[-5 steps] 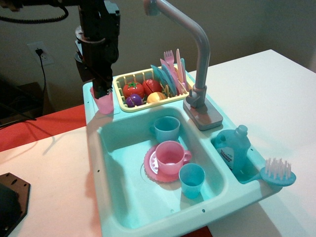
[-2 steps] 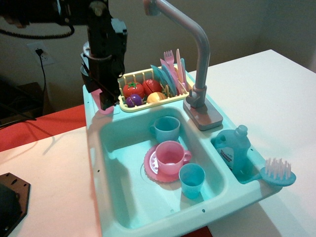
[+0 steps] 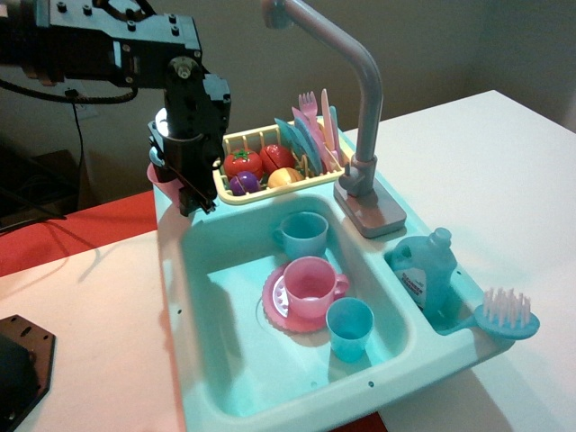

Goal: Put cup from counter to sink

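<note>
Holding the cup [image 3: 158, 175] clamped in my gripper [image 3: 187, 193] over the counter's [image 3: 168, 225] back-left corner.
Only its pink rim peeks out left of my black wrist, tilted, above the ledge; rightward, the sink [image 3: 216, 360] holds two blue cups, a pink handled cup on a plate.

Smooth teal plastic all over the sink [image 3: 211, 360], with a soft sheen on its walls. The faucet [image 3: 360, 99] looks like matt grey plastic. Glossy pink plastic on the handled cup [image 3: 310, 286] and its plate [image 3: 273, 301], glossy blue on the cups [image 3: 349, 328]. The dish rack [image 3: 236, 144] is pale yellow plastic. The surface [image 3: 504, 180] is matt white. The arm [image 3: 184, 117] is dull black.
</note>
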Motion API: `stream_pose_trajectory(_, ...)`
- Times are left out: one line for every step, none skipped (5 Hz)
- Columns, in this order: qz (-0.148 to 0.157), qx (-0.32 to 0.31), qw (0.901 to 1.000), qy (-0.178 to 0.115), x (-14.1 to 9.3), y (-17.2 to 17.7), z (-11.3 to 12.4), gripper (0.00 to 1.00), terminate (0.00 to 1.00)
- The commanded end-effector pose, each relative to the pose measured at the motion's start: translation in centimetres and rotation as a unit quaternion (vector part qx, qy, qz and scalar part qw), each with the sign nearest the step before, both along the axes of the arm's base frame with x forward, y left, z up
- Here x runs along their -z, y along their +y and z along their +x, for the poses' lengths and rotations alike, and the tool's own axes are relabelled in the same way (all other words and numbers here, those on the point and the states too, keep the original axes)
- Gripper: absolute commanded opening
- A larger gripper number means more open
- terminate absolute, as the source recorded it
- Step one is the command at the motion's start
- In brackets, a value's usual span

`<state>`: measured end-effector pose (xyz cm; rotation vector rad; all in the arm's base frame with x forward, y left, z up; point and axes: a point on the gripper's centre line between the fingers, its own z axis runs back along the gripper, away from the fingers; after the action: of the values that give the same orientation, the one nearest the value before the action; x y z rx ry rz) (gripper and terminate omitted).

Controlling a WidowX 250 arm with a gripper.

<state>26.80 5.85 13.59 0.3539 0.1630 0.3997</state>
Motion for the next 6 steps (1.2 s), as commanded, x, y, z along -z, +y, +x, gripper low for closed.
stream_pose_trajectory(0.010, -0.010, 0.9994, -0.031, -1.3, 0.5, 0.0, 0.00, 0.00)
stream_pose_trajectory(0.013, -0.002, 0.9994, -0.032, -1.4, 0.1, 0.1, 0.00, 0.00)
stream_pose_trajectory(0.010, 0.044, 0.9983, -0.036, -1.8, -2.7, 1.8, 0.00, 0.00)
stream_pose_trajectory(0.006, 0.079, 0.9962, -0.036, -1.9, -5.6, 3.1, 0.00, 0.00)
stream_pose_trajectory(0.000, 0.096, 0.9947, -0.038, -1.8, -7.4, 3.3, 0.00, 0.00)
stream_pose_trajectory(-0.027, 0.111, 0.9922, -0.049, -1.9, -9.9, 3.6, 0.00, 0.00)
